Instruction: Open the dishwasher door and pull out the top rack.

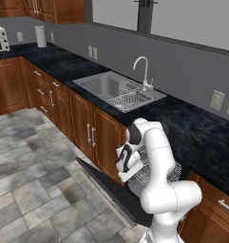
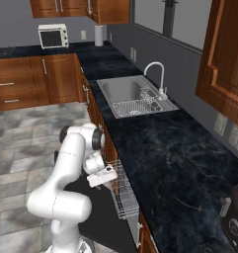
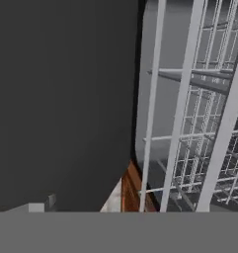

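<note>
- Under the speckled black counter (image 2: 165,148), the flat dark dishwasher door (image 1: 113,192) hangs open.
- Thin silver wire top rack (image 2: 123,192) juts out.
- Hand (image 2: 104,177) released, beside it.

One dishwasher door (image 1: 117,197) – one top rack (image 2: 123,192) – one sink (image 1: 102,86) – one microwave (image 2: 53,36)

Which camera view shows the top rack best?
The right base view: the top rack sticks out under the counter, its whole side visible. In the left base view the arm hides most of it; the hand view shows close wires.
</note>
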